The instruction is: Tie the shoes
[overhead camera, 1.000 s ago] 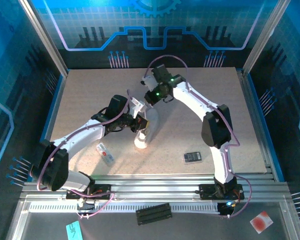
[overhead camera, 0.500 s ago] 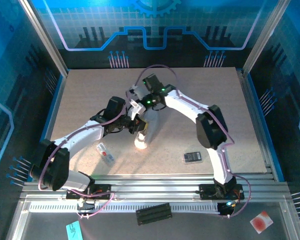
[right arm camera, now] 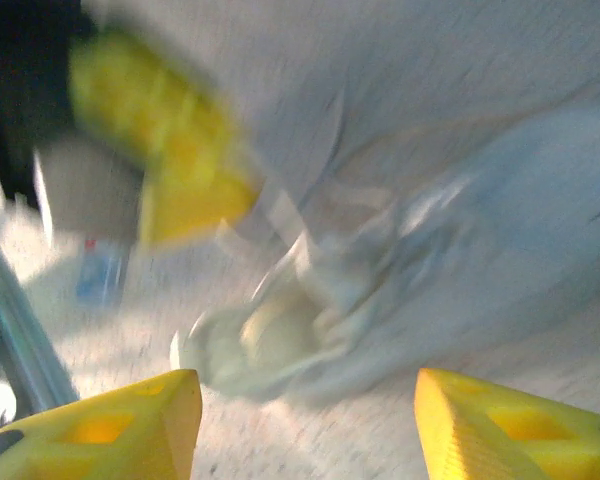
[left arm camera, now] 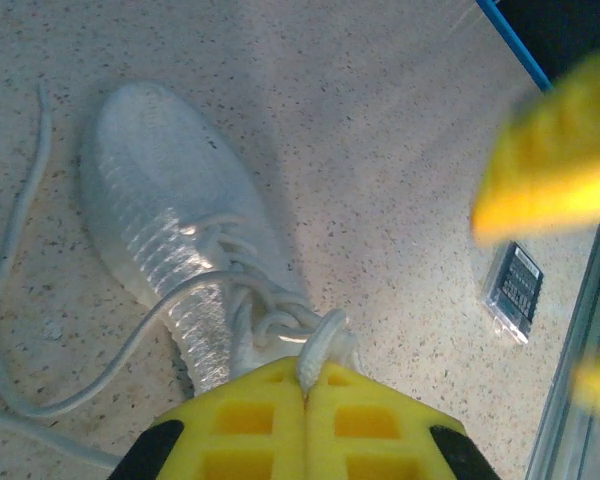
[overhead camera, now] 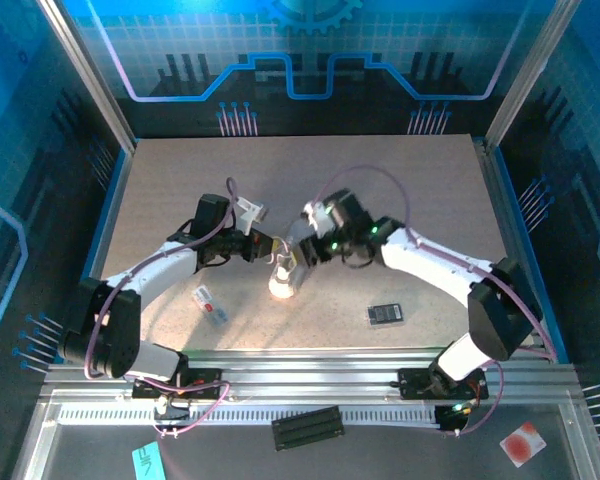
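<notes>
Over speckled table [overhead camera: 410, 190]: swung to the sneaker [left arm camera: 170, 230], right gripper [right arm camera: 305, 400] newly parted — left gripper [left arm camera: 305, 390] clamped on lace [left arm camera: 320, 340] — probably readying a second pinch.

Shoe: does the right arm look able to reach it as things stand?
Probably yes: the open right gripper faces the shoe with nothing between; the left gripper, pinching a lace, crowds one side.

The small white knit sneaker [overhead camera: 282, 282] sits upright on its pale sole near the middle of the counter [overhead camera: 410, 190], its thin white laces [left arm camera: 225, 236] untied, one strand trailing loose across the surface.
</notes>
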